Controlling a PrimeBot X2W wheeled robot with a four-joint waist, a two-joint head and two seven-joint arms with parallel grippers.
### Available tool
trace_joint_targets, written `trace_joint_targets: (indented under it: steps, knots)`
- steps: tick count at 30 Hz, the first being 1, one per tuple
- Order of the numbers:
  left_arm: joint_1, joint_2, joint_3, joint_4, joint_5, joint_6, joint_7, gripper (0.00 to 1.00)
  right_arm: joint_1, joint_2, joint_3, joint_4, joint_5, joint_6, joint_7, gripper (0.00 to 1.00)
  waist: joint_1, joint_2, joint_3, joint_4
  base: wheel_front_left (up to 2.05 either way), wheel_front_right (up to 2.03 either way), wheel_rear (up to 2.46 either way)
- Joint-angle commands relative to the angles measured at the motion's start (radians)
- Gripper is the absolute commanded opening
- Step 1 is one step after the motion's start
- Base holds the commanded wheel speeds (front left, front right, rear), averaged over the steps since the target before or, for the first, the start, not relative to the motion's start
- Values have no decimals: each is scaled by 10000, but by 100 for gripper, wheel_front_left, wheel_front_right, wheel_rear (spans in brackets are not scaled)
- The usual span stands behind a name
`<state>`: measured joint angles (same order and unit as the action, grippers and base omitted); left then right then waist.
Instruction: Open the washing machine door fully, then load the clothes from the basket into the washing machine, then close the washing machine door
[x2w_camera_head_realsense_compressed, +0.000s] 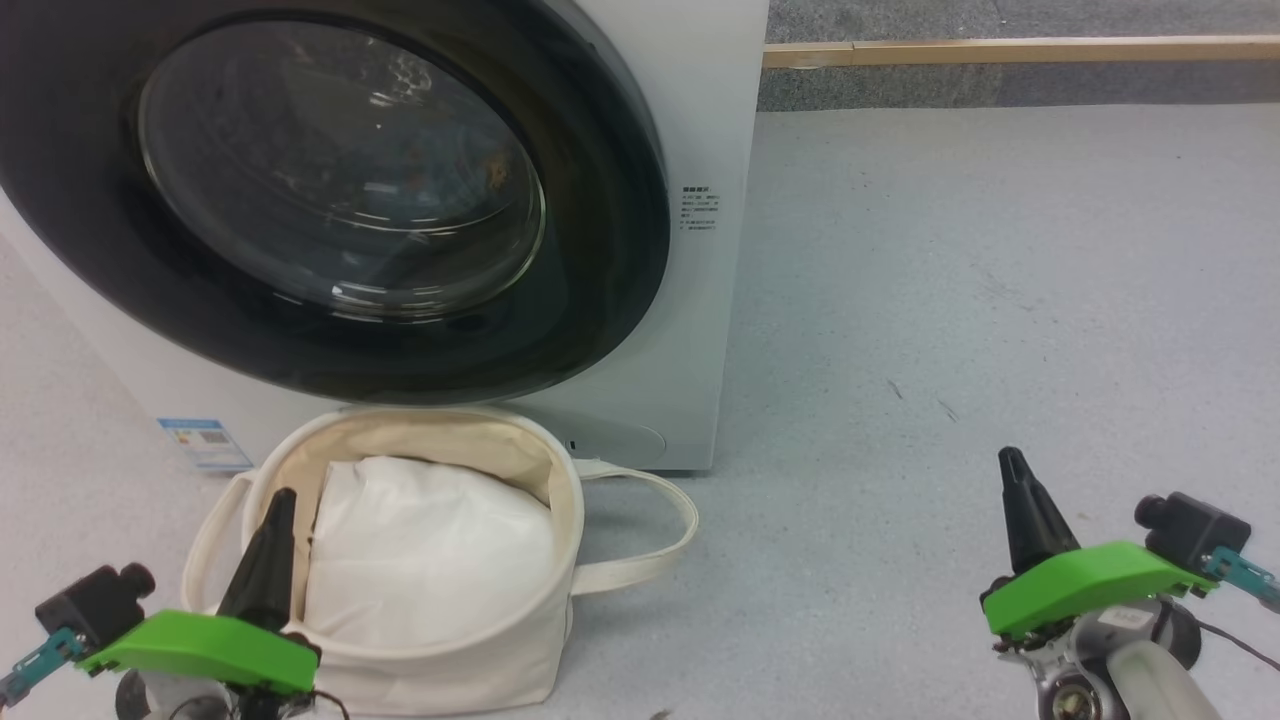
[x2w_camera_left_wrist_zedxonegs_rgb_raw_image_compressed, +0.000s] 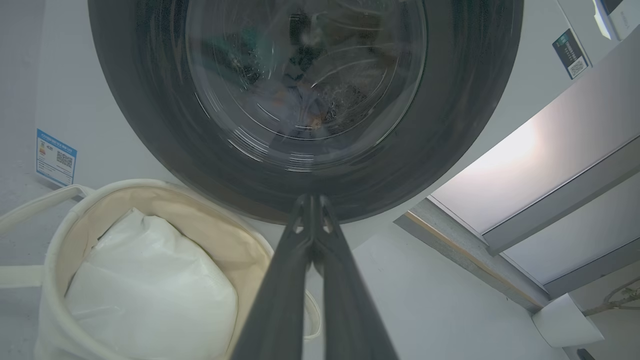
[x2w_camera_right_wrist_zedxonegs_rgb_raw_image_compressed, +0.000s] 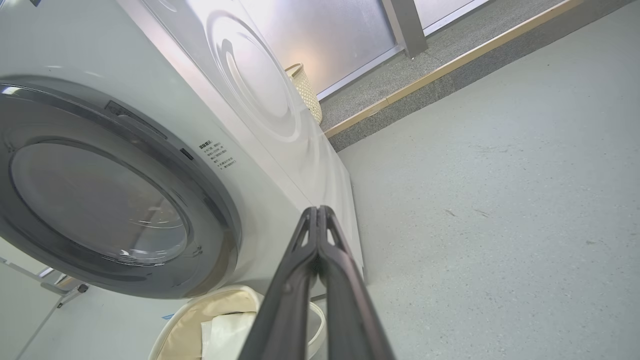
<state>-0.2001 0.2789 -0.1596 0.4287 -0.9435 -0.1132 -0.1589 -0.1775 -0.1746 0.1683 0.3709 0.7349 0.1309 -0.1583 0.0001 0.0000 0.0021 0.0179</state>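
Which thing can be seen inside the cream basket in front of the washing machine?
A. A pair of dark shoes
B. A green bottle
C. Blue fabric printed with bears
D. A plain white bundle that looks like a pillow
D: inside the basket, the head view shows a plain white, pillow-like bundle resting against the cream lining.

- washing machine door (x2w_camera_head_realsense_compressed: 330, 200): top and left rim cut off at the head view's edge.
- contents (x2w_camera_left_wrist_zedxonegs_rgb_raw_image_compressed: 300, 112) behind it: dim, blurred, unidentifiable.
- printed text (x2w_camera_head_realsense_compressed: 700, 208) right of door: too small to read.
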Motion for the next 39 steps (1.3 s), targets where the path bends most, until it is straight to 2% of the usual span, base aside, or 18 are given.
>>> trace_joint_targets:
  steps: [1,39]
  knots:
    - [-247,96,333,-404,-254,44,107,0,-278,-24,-159,-394,307,0,95,0,0,0,-1,-4,0,0,0]
    - [241,-878,1322,-1246,-2867,203,1173,0,45,443,-1193,-692,3803,-1,1122,0,0,0,-18,-77,0,0,0]
